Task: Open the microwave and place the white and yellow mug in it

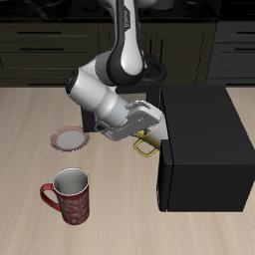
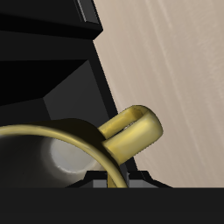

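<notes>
Now | white and yellow mug (image 2: 131,131): mustard handle, pale inside | end effector (image 1: 149,127) clamped on rim | beside microwave (image 1: 204,149)

- Crowded at the microwave (image 1: 204,149) mouth: gripper (image 1: 149,127) and white and yellow mug (image 1: 146,146) right at the opening.
- Red patterned mug (image 1: 72,194) standing at 8 o'clock from the gripper, well apart.
- Plate (image 1: 70,137) at 9 o'clock, near the arm.
- Bare tabletop (image 1: 125,214) at 6 o'clock.

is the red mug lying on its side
No, the red mug stands upright on the table, its open mouth facing up.
</notes>
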Robot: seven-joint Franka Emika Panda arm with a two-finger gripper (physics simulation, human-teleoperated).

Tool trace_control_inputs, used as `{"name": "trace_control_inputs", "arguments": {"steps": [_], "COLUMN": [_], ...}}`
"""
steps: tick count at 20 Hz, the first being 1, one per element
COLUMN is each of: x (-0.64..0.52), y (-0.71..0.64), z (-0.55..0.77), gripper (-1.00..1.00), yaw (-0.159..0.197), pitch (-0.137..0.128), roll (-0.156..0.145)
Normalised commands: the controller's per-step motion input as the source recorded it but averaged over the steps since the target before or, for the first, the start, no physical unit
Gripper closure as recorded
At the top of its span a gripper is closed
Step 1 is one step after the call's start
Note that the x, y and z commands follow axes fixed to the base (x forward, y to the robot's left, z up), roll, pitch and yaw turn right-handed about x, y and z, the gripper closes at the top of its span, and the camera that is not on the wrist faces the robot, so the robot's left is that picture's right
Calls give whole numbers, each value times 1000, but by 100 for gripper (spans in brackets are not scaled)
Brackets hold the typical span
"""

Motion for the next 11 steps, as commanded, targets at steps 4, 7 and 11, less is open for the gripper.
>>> {"name": "trace_control_inputs", "arguments": {"steps": [4, 7, 11], "x": [123, 42, 53], "y": [335, 326, 274], "z": [-431, -578, -616], "gripper": [100, 100, 100], "yaw": [-2, 21, 14], "pitch": [70, 110, 109], "roll": [13, 9, 8]}}
